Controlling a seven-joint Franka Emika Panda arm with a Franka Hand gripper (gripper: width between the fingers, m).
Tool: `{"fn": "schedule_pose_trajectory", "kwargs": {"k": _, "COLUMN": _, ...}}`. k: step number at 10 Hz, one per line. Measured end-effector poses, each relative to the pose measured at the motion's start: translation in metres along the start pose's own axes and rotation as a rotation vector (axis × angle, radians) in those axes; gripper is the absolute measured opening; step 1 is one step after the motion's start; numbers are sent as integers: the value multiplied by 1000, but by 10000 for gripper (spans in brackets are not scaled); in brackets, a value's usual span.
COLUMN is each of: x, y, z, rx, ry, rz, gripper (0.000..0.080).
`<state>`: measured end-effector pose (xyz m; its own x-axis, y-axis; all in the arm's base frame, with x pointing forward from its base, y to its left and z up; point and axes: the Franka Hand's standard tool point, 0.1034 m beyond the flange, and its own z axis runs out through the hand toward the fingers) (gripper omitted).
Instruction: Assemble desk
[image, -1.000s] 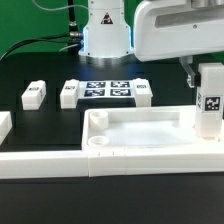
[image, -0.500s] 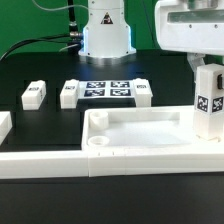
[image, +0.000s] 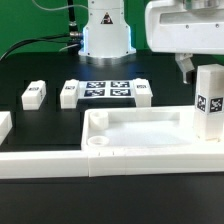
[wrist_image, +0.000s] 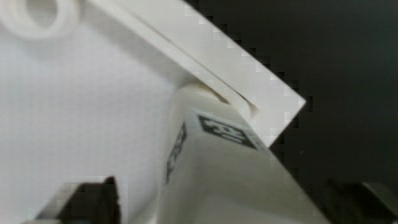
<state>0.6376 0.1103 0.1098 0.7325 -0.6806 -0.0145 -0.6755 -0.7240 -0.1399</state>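
Along the worktop's (image: 45, 125) front edge: one desk top (image: 140, 135), one upright leg (image: 208, 103) at its corner. Three loose legs (image: 33, 95) (image: 68, 95) (image: 143, 92) lie behind, beside the marker board (image: 105, 90); fingers (wrist_image: 89, 200) spread wide.

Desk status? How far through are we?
Done: one leg stands upright in the desk top's corner at the exterior view's right; how firmly it is seated I cannot tell. In hand: nothing, the claw is open astride that leg. Left: three legs lie loose beside the marker board; the near socket is empty.
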Motion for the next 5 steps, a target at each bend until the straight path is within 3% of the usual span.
{"fn": "schedule_pose_trajectory", "kwargs": {"k": 2, "x": -8, "y": -3, "z": 2, "rx": -3, "ry": -6, "rz": -203, "gripper": 637}}
{"fn": "schedule_pose_trajectory", "kwargs": {"k": 5, "x": -5, "y": -1, "z": 2, "rx": -4, "ry": -5, "rz": -471, "gripper": 649}}
